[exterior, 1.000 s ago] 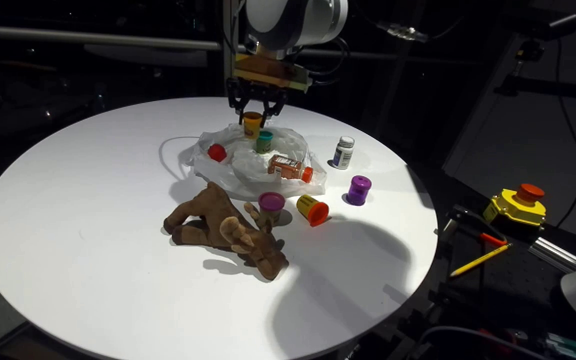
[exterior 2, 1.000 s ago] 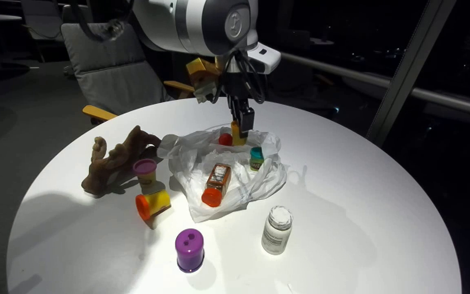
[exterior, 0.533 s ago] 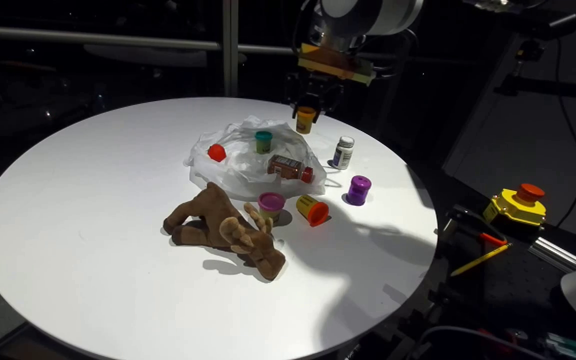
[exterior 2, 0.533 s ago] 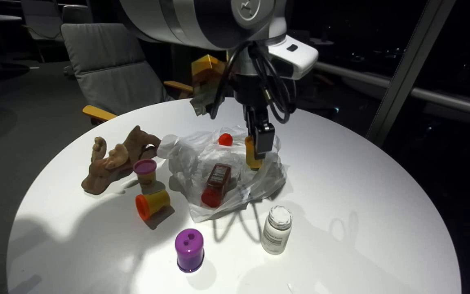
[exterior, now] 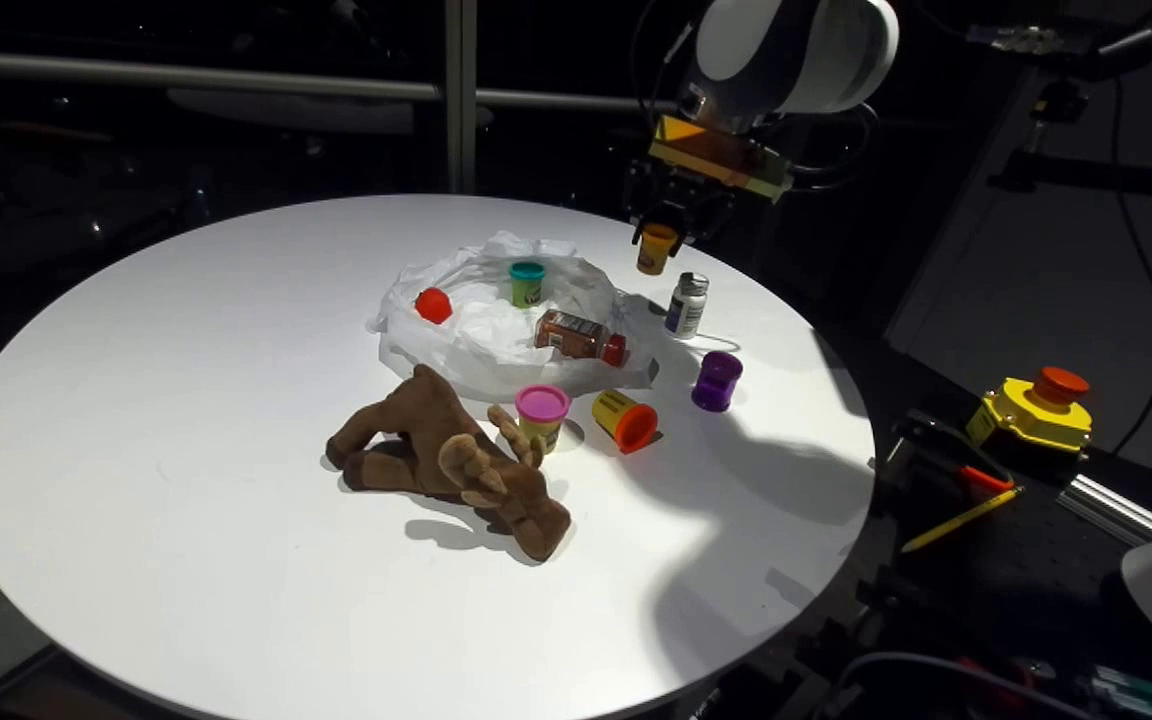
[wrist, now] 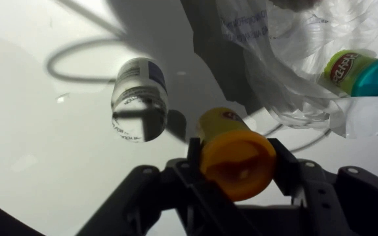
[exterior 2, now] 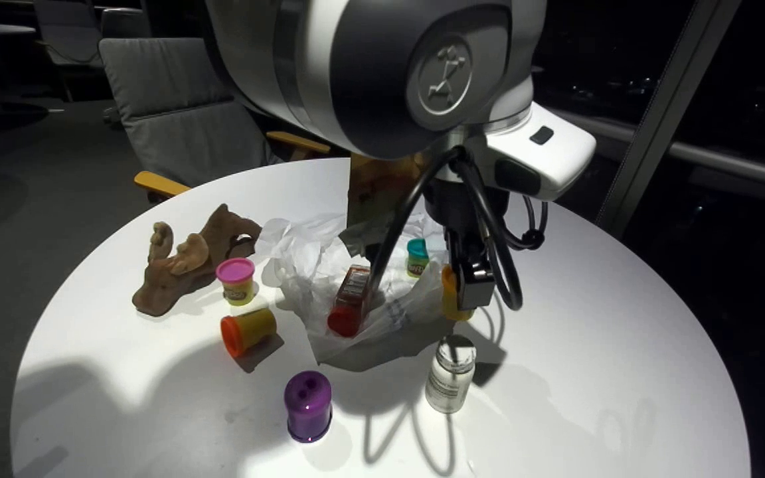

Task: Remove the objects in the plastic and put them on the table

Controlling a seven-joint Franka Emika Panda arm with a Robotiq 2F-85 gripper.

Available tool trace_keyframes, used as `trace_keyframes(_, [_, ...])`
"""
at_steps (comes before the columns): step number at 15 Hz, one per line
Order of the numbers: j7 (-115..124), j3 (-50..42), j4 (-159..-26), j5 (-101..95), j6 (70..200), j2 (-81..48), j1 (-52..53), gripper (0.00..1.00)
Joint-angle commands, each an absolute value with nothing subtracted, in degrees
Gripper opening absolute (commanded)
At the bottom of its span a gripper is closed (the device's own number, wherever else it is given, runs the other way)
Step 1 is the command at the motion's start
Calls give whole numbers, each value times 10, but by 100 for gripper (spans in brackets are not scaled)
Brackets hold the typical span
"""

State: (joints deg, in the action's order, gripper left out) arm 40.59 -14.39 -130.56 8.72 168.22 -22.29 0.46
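Dark windows (exterior 2: 621,60) rise beyond the round white table (exterior: 186,430); a grey chair (exterior 2: 176,126) stands far left in an exterior view. Broad shadows (exterior: 776,480) cross the table's near right part in an exterior view, and a pencil (exterior: 963,519) and yellow box (exterior: 1021,415) rest on a black bench (exterior: 996,575) to the right. Over the table's far right, the gripper (exterior: 660,243) clasps the orange tub (exterior: 652,262) near the white bottle (exterior: 686,308). Left of it, the spread bag (exterior: 471,360) holds a teal tub (exterior: 527,290), brown bottle (exterior: 569,335) and round red thing (exterior: 433,305). Nearer are a toy (exterior: 426,430), pink tub (exterior: 542,410), yellow tub (exterior: 618,415) and purple jar (exterior: 716,382).
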Motion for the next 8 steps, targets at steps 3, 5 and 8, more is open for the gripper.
trace_keyframes(3, [421,-152,-1225,101,1687,-304,18,27])
trace_keyframes(5, [425,-155,-1188,100,1671,-334,23,27])
trace_keyframes(8, [442,-174,-1133,91,1641,-380,42,27])
